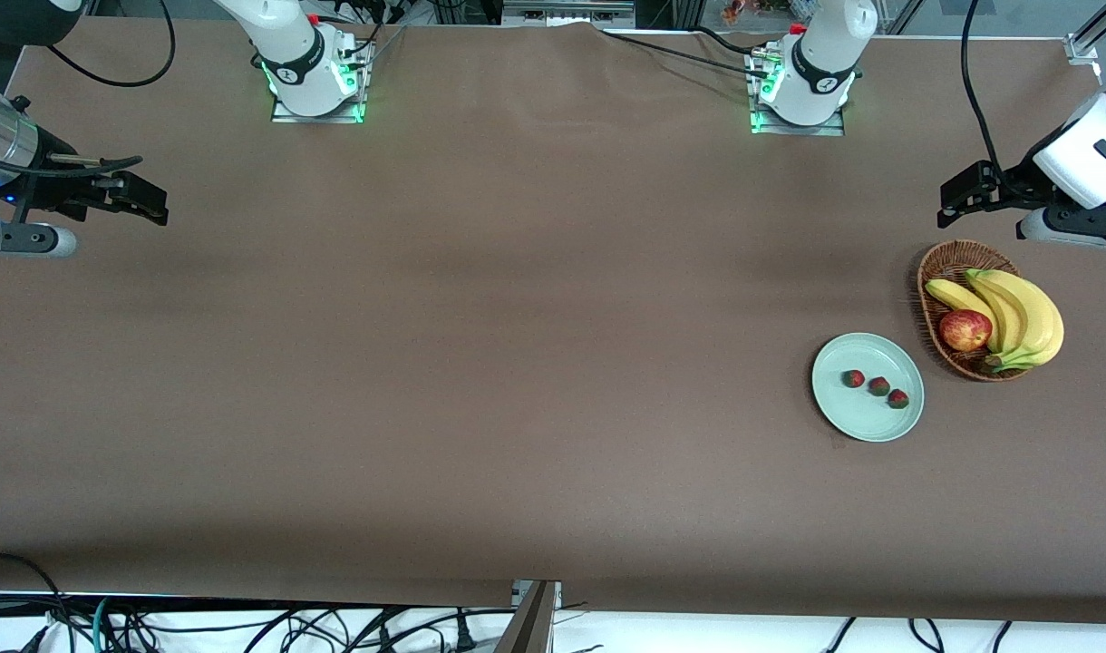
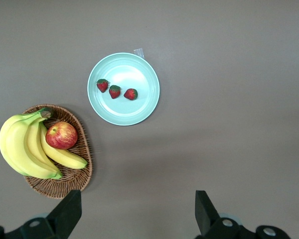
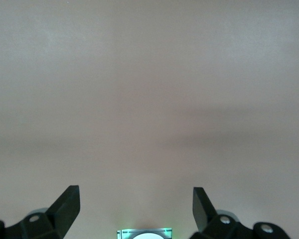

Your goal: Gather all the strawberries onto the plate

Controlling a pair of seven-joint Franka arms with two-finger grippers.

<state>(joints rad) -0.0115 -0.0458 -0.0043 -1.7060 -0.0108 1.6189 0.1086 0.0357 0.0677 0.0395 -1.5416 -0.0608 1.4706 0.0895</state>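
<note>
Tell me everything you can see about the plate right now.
The plate is round, shallow and pale mint green, plain, with a raised rim and a smooth, glossy look. It lies flat on the brown table toward the left arm's end, beside the wicker basket and nearer the front camera than it, not touching it. Three strawberries sit in a row on it. No hand touches it.

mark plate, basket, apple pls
plate (image 1: 866, 422), front view, on the bare part of its floor near the rim.
basket (image 1: 941, 260), front view, on its woven rim.
apple (image 2: 61, 135), left wrist view, on the middle of its red skin.
</note>
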